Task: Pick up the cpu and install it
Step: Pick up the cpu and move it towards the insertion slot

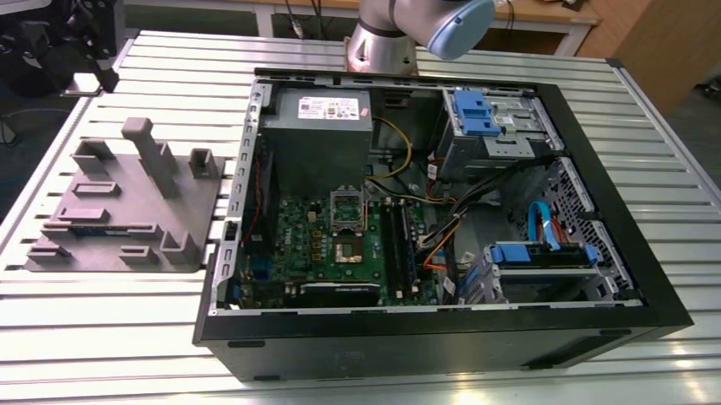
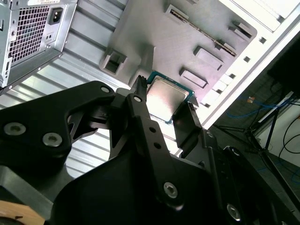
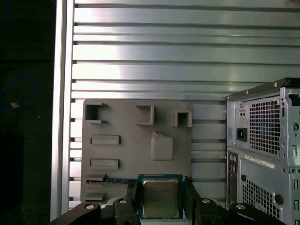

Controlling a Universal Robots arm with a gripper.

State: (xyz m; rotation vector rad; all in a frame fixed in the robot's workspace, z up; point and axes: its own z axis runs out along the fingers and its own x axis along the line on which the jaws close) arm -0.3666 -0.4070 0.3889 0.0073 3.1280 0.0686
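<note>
Exterior view, desk (image 1: pixel 113 337): slatted aluminium; it carried the open computer case (image 1: pixel 451 337) and, on the exterior view's left, a grey fixture tray (image 1: pixel 124 211).
arm (image 1: pixel 383 42): stood behind the computer case; its upper run was cut off by the picture's top edge.
motherboard (image 1: pixel 338 253): lay flat in the computer case, with the cpu socket (image 1: pixel 346 245) near its middle. The socket's silver frame (image 1: pixel 344 207) seemed swung up, and the pins were too small to make out.
hand (image 2: pixel 165 96): in both wrist views its black fingers (image 2: pixel 140 112) pressed on two opposite edges of the cpu, clamped on it.
cpu (image 3: pixel 160 199): sat between the fingertips, metal top toward the cameras. It loomed large against the fixture tray beneath, so I judged it lifted clear; how high could not be told.
doing it well: I judged this a carry. The cpu wanted holding level, gripped by its edges alone, with an even squeeze so it could not twist, and squared to the cpu socket's outline.
hidden: the cpu's underside contacts, plus any corner mark or notch. In the first wrist view its near edge was only just in view.
</note>
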